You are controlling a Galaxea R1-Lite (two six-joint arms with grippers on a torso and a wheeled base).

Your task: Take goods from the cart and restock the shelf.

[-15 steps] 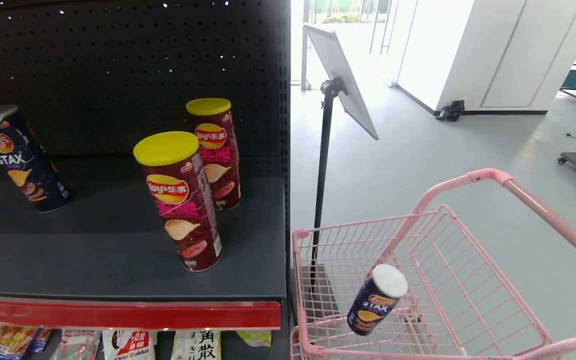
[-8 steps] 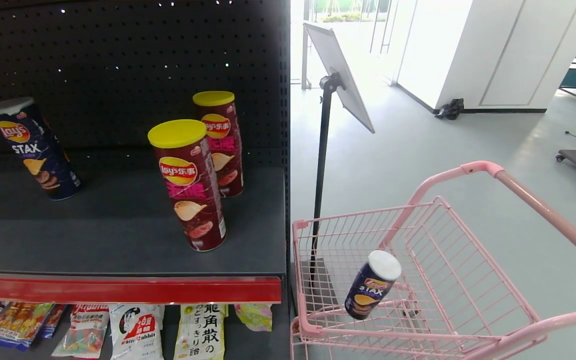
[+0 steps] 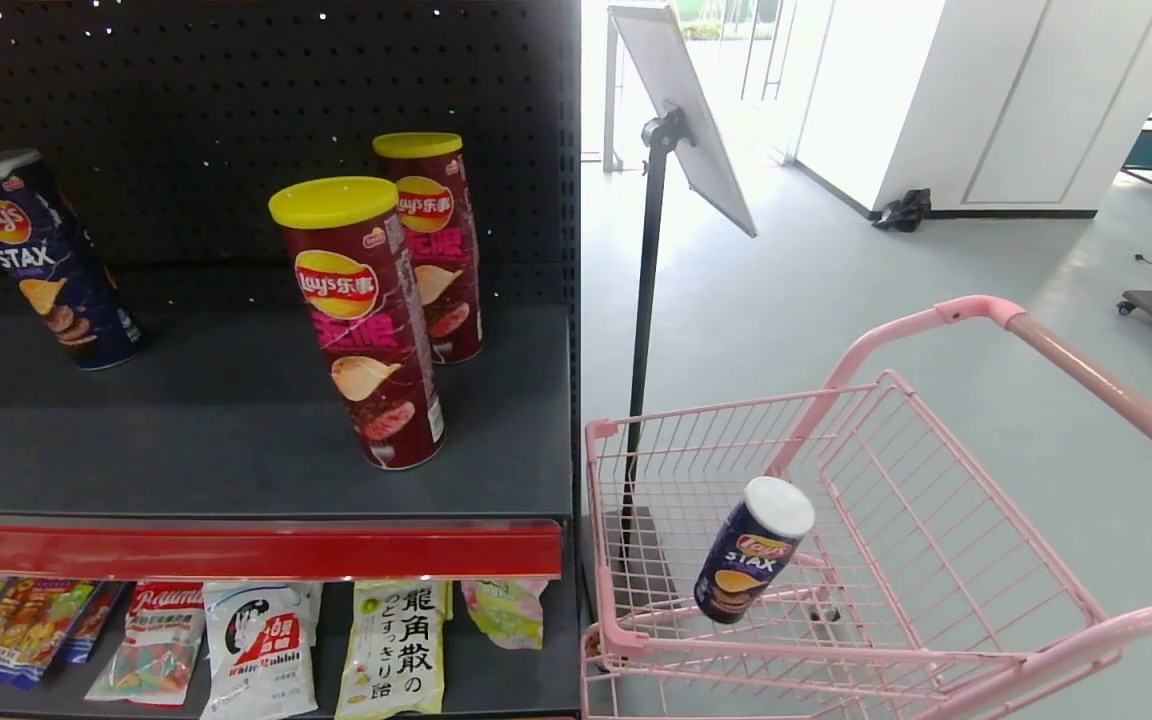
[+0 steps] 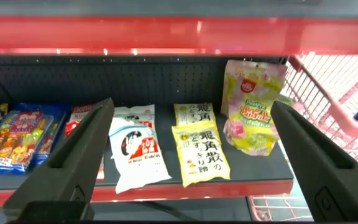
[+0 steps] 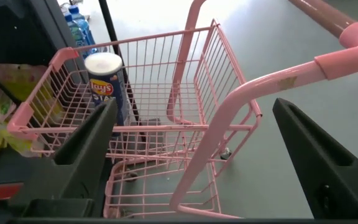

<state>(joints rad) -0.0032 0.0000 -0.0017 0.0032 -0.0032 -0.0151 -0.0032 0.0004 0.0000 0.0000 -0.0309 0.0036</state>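
A dark blue, white-lidded chip can (image 3: 754, 550) stands in the pink wire cart (image 3: 1086, 372) at lower right, beside the dark shelf (image 3: 186, 440)

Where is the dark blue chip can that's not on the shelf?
Head view, right side: the dark blue white-lidded chip can leans tilted inside the pink wire cart, beside the dark grey shelf.
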